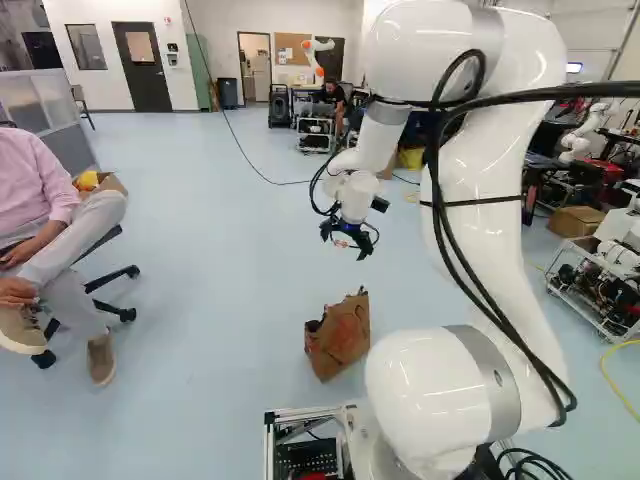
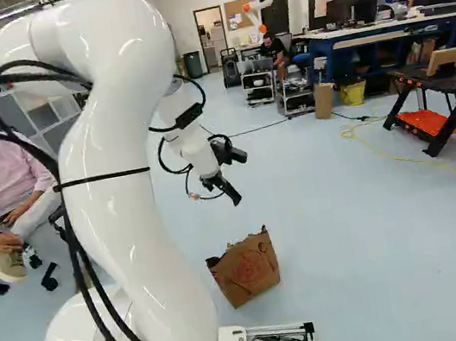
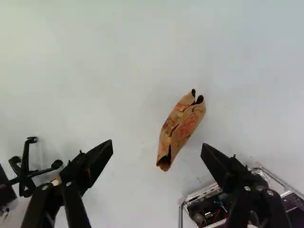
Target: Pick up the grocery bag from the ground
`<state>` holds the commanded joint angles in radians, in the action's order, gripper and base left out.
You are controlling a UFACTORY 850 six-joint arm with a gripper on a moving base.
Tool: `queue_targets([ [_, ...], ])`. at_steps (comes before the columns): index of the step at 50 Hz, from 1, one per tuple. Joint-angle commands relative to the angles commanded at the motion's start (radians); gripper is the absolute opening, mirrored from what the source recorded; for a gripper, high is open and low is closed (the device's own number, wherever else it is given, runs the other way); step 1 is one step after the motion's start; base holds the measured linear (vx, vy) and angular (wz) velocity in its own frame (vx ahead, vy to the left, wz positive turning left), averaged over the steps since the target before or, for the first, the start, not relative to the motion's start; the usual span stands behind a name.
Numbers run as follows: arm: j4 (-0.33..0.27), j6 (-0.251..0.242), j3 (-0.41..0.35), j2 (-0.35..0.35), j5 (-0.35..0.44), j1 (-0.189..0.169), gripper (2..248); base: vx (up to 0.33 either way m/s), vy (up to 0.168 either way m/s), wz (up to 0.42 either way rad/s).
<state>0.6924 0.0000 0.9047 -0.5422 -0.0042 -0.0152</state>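
Ahead, the bag [image 1: 338, 340] rests on pale blue floor [image 1: 230, 260], white wall [image 1: 105, 12] beyond.

Bright, even light fills the room here, and glossy highlights gleam along the white arm [image 1: 490, 165]. Soft sheen spreads over the pale floor [image 1: 220, 300] in both base views. Over to the wrist view: the floor glows almost white, a faint, soft-edged shadow lies around the paper bag [image 3: 183, 126], and the tool [image 1: 345, 243] reads nearly black.

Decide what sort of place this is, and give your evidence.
Probably a robotics lab or workshop: another robot stands at the back, and exposed machinery and a long workbench are in view.
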Motion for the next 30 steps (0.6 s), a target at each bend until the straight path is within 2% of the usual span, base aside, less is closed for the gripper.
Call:
queue_targets([
  [16, 0.178, 0.000, 0.084, -0.130, -0.098, -0.016, 247, 0.000, 0.000, 0.000],
  [22, 0.208, 0.000, 0.108, -0.173, -0.118, -0.020, 247, 0.000, 0.000, 0.000],
  [30, 0.218, 0.000, 0.140, -0.230, -0.124, -0.021, 247, 0.000, 0.000, 0.000],
])
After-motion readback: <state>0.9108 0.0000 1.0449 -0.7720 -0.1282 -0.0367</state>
